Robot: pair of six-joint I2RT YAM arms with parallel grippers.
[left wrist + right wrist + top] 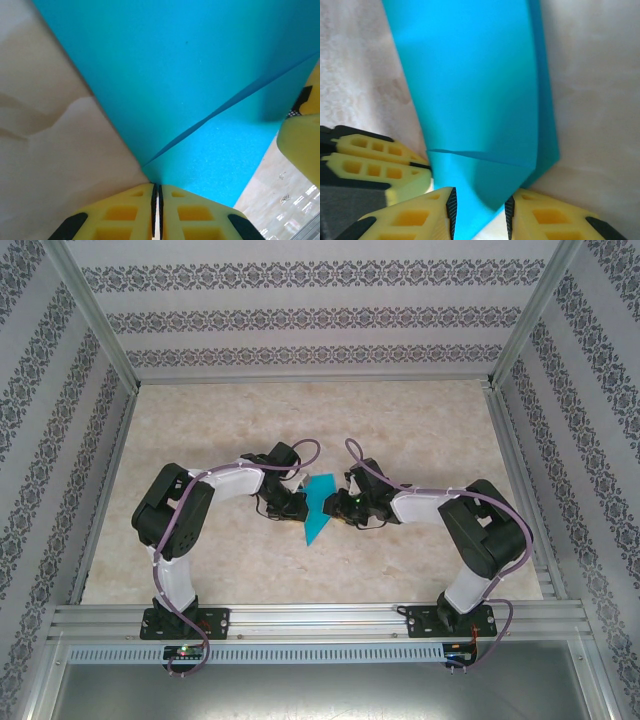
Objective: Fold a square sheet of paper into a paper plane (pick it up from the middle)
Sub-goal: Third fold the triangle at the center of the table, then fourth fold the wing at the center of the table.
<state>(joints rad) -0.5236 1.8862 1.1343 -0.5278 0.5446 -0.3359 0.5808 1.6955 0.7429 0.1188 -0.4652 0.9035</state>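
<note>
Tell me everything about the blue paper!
The blue paper is thin, matte and plain teal, with no marks. It is already folded into a narrow, pointed shape, with a crease line across it. It sits mid-table on the pale table, between the two arms. The left hand is shut on one edge of it. The right hand has its fingers apart, one either side of the paper's narrow end.

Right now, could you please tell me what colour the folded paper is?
Plain teal-blue paper, unmarked; clearest in the right wrist view.
</note>
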